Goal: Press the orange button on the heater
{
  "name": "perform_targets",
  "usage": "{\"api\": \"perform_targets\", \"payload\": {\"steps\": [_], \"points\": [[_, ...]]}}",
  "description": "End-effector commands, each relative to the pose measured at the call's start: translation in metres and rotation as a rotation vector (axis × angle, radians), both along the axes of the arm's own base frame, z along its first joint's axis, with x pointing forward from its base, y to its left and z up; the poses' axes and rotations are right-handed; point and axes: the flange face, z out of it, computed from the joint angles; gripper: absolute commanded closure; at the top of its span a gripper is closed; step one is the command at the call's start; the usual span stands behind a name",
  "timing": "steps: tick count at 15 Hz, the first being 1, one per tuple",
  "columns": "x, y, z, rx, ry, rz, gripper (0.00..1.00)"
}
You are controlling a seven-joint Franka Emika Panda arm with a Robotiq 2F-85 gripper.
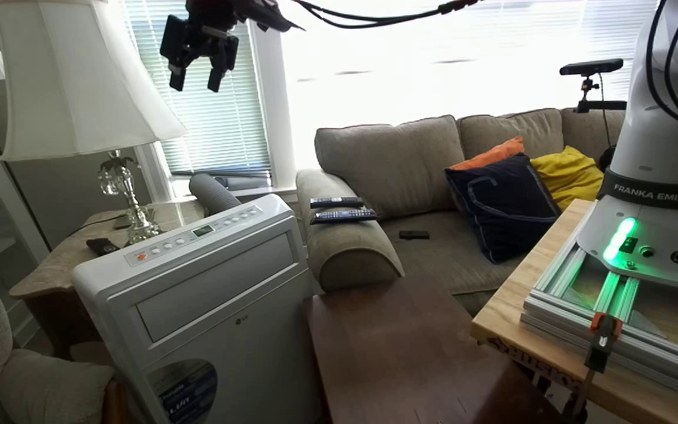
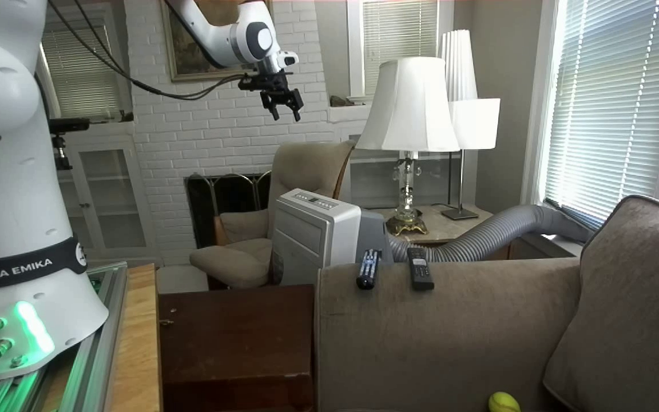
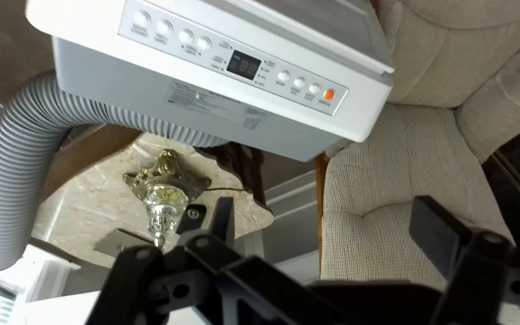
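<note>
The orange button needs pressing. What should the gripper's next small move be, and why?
Probably close the gripper: its fingers stand apart with nothing held, and the orange button on the heater is small, so closed fingers would likely press more precisely.

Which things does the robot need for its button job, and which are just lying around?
For the job:
big, boxy white plastic heater
small, round orange button on top
the robot's black jaws, standing open

Just lying about:
two long black plastic remotes
small, round yellow-green ball
dark navy fabric cushion
</note>
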Motion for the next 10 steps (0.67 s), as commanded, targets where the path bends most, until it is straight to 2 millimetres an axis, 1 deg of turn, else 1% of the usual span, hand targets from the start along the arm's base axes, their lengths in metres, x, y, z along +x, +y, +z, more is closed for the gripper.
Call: {"api": "perform_targets", "payload": {"steps": [1,2,3,4,5,6,8,10], "points": [[0.021,0.027,-0.022,0.076,-0.093,0.017,0.0],[0.024,0.032,-0.03,0.089,-0.114,0.022,0.0],[0.026,0.036,-0.038,0.097,-0.131,0.03,0.04],[0.029,0.039,-0.043,0.098,-0.148,0.038,0.28],[0.031,0.044,-0.055,0.101,-0.16,0.042,0.28],[0.033,0.048,-0.059,0.098,-0.177,0.047,0.32],[0.036,0.058,-0.075,0.086,-0.194,0.058,0.48],[0.037,0.066,-0.09,0.066,-0.213,0.079,0.61]]}}
